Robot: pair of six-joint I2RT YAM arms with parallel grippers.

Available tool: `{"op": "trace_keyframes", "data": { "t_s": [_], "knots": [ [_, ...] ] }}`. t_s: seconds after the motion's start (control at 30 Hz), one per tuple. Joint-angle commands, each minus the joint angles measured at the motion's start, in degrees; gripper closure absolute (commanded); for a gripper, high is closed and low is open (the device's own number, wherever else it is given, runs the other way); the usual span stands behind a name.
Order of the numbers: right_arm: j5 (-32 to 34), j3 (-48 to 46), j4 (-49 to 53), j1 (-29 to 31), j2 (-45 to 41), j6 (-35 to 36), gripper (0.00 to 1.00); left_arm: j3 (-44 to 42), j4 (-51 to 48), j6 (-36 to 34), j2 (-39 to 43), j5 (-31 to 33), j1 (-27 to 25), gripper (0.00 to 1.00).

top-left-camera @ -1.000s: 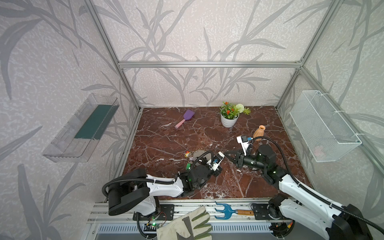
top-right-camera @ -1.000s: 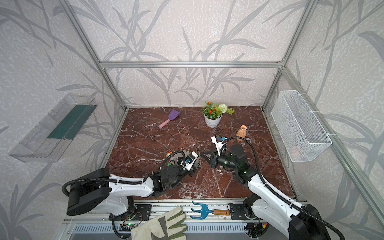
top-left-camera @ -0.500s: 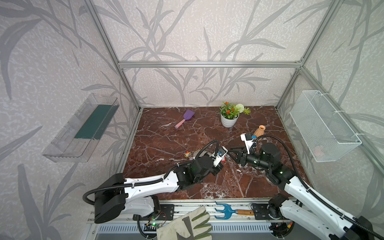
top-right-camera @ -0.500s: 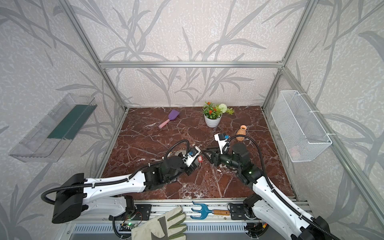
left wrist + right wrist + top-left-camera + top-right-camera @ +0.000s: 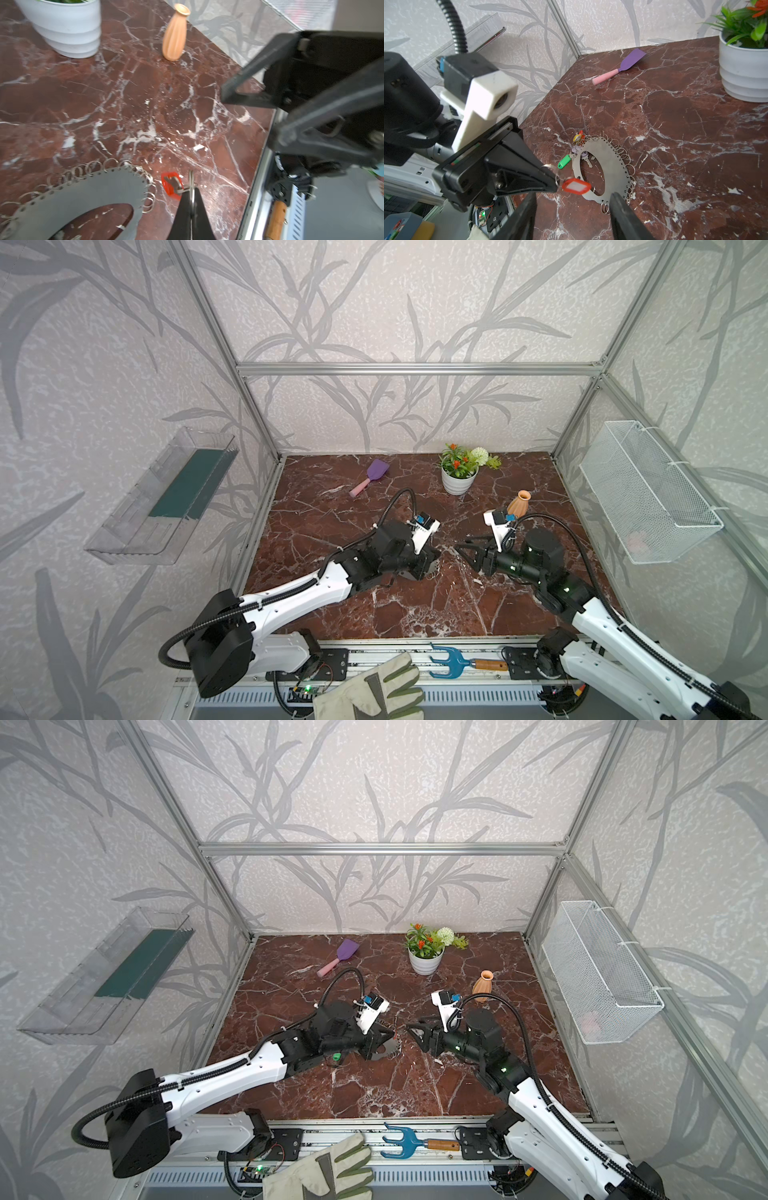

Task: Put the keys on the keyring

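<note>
My left gripper (image 5: 554, 182) is shut on the silver loop of a red key tag (image 5: 576, 187), which hangs just beyond its tips above the marble. In the left wrist view the same gripper (image 5: 191, 188) pinches the loop edge-on, with the red tag (image 5: 171, 185) beside it. The keyring (image 5: 604, 166) lies flat on the table under and behind the tag, its edge fringed with small rings. A green tag (image 5: 564, 161), lilac keys (image 5: 575, 149) and a yellow and red cluster (image 5: 579, 136) lie at its far end. My right gripper (image 5: 573, 195) is open, facing the tag, touching nothing. In a top view the keyring (image 5: 388, 1048) shows under the left gripper (image 5: 392, 1033).
A white flower pot (image 5: 458, 481) and an orange vase (image 5: 518, 502) stand at the back right. A purple spatula (image 5: 372, 475) lies at the back left. A wire basket (image 5: 648, 497) hangs on the right wall. A blue fork (image 5: 451, 662) and a glove (image 5: 374, 691) lie on the front rail.
My right gripper has opened and stayed about where it was. The left gripper has turned about where it was, still pinching the red tag's loop.
</note>
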State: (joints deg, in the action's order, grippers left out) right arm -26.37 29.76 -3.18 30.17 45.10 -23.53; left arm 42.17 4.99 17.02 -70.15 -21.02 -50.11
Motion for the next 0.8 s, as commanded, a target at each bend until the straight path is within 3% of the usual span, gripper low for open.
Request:
{"op": "trace_keyframes", "data": {
  "t_s": [0.0, 0.1, 0.23, 0.37, 0.77],
  "knots": [
    [-4.77, -0.36, -3.43, -0.01, 0.88, 0.56, 0.43, -2.65, 11.88, 0.93, 2.11, -8.59, 0.83, 1.0],
    [-9.3, -0.05, -6.96, 0.01, 1.99, -0.39, 0.43, -2.07, 15.28, 0.41, 0.36, -14.74, 1.47, 1.0],
    [-14.4, -0.12, -10.82, -0.01, 3.02, -1.97, 0.45, -6.02, 27.73, -0.47, -1.6, -18.34, 2.72, 1.0],
    [-17.32, -0.01, -10.98, 0.03, 2.42, -2.44, 0.54, -7.53, 36.33, -4.33, -4.74, -23.72, 3.51, 1.0],
    [-19.63, -0.06, -9.29, 0.03, 0.37, -2.4, 0.65, -6.65, 40.77, -6.89, -7.2, -35.24, 7.56, 1.0]
  ]
}}
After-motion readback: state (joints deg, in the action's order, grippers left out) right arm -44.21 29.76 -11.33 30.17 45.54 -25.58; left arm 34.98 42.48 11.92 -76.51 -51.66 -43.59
